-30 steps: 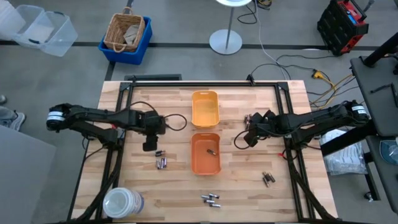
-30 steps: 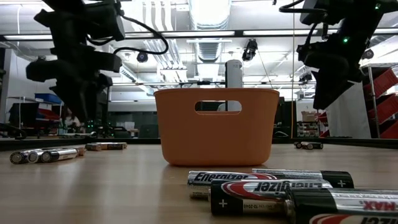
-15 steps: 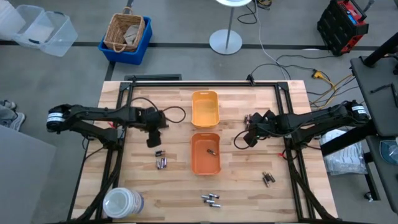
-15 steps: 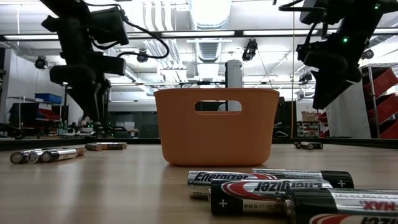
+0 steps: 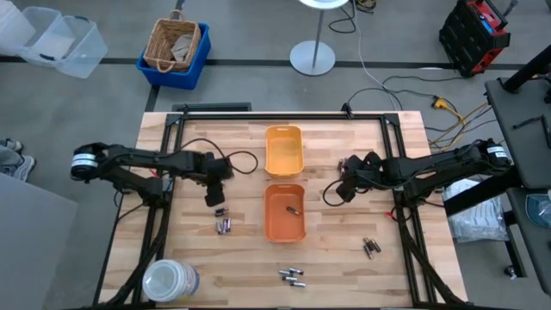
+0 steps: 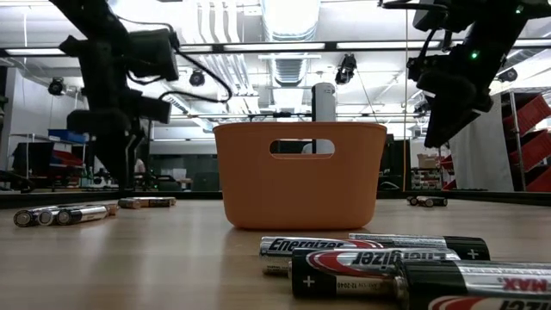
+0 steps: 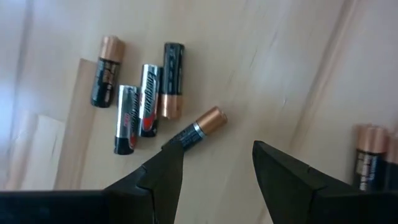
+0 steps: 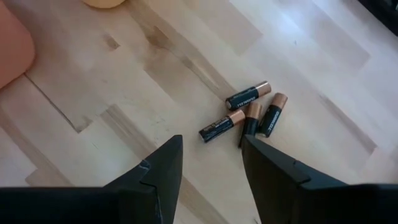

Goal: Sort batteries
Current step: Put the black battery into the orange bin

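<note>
two trays (image 5: 284, 151), two tools (image 5: 212, 197)

Battery pair (image 7: 373, 158) cut off at left wrist picture edge. Nearest battery (image 6: 482, 288) cropped at low view corner. Cell inside orange tray (image 5: 291, 209) too small to identify.

Two dark arms, white bands at their outer ends, black cables.

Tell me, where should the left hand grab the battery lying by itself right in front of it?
Probably around the middle of its body, coming straight down from above. The lone battery lies flat on the table, apart from the cluster of four batteries. The left hand is open above it, so its fingers could close across the round sides, not the ends.
</note>
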Motion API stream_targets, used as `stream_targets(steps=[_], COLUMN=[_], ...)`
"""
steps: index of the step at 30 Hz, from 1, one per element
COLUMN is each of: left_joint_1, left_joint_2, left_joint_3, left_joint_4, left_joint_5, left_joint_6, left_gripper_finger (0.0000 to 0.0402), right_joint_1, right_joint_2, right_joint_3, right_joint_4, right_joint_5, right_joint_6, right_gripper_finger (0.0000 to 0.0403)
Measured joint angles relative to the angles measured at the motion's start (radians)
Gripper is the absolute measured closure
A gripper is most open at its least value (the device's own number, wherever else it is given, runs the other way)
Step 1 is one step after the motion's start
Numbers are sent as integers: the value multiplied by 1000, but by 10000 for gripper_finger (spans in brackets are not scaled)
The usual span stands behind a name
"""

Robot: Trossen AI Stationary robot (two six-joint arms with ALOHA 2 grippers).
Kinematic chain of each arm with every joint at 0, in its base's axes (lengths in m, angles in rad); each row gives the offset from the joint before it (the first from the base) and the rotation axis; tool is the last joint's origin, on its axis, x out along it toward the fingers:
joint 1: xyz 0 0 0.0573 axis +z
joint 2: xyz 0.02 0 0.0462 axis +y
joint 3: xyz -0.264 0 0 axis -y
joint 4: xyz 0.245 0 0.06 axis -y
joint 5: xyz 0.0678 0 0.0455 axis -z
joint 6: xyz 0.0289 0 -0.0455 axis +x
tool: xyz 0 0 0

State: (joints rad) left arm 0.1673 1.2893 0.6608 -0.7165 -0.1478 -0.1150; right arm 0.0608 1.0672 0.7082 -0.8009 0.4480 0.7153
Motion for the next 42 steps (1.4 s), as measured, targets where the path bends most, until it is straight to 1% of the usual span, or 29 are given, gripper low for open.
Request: stream_targets(steps=[5, 11, 16, 29, 34, 42], left_joint_1=[0, 0, 0, 0, 0, 0], left_joint_2=[54, 88, 98, 99, 99, 99], left_joint_3=[-12, -16, -17, -42, -42, -43], left_joint_4=[45, 68, 72, 73, 73, 74], left_joint_5=[0, 0, 1, 16, 34, 53], left_joint_6=[54, 104, 132, 134, 133, 132], left_gripper_finger=[224, 224, 224, 225, 249, 303], right_joint_1=[0, 0, 0, 0, 0, 0], right_joint_2=[0, 0, 0, 0, 0, 0], right_joint_3=[-1, -2, -5, -6, -6, -6], right_joint_4=[5, 8, 14, 24, 26, 29], right_joint_5=[0, 0, 2, 24, 25, 25], right_joint_6=[-21, -32, -38, -48, -47, -46], right_gripper_finger=[241, 250, 254, 238, 245, 257])
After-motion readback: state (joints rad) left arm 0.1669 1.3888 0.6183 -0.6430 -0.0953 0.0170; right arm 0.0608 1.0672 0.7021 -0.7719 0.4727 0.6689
